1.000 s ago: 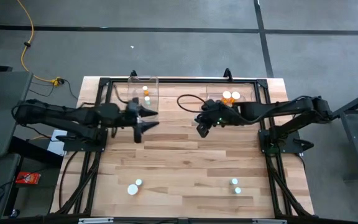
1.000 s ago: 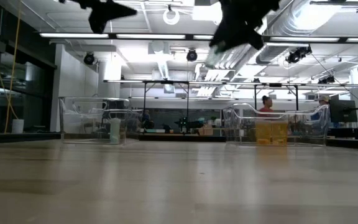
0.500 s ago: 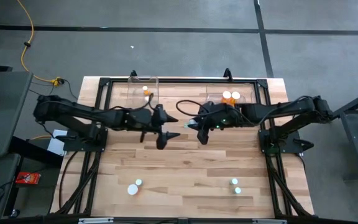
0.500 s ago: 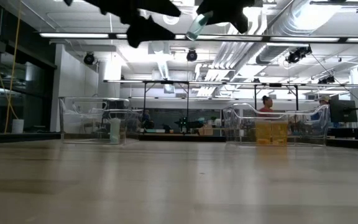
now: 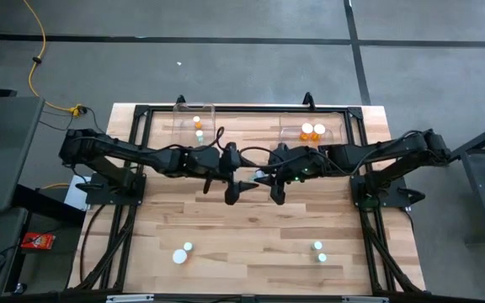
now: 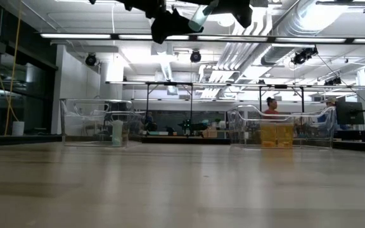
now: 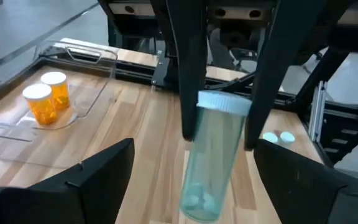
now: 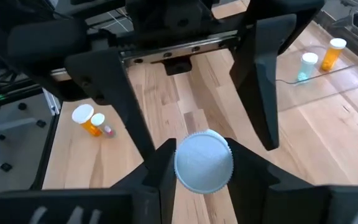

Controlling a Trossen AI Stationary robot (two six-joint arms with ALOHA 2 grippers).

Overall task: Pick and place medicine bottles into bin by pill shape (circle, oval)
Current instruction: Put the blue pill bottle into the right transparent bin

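My right gripper (image 5: pixel 269 178) is shut on a pale greenish medicine bottle (image 7: pixel 213 162) with a white cap (image 8: pixel 204 162), high above the middle of the table. My left gripper (image 5: pixel 247 178) is open right in front of it. Its two fingers (image 7: pixel 104 177) stand on either side of the bottle's lower end, apart from it. Several pills lie at the bottle's bottom. Other bottles stand on the table near its front edge, a pair at the left (image 5: pixel 182 252) and a pair at the right (image 5: pixel 319 251). My right gripper pinches the bottle's cap end (image 7: pixel 219 106) between its two fingers (image 7: pixel 188 93). The fingers slant down toward the table's left and lie along the bottle. The cap faces back toward the wrist. The body sticks out past the fingertips, tilted and lifted clear of the table.
A clear bin (image 5: pixel 194 118) at the far left holds an orange and a pale bottle. A clear bin (image 5: pixel 310 132) at the far right holds orange bottles. A black frame (image 5: pixel 242 109) runs along the table's far edge and sides. A person shows in the room behind.
My left gripper has gone from beside the left bin toward the table's right and near side, up to my right gripper, staying open. My right gripper has carried the bottle a little toward the table's near side, clear of the table.
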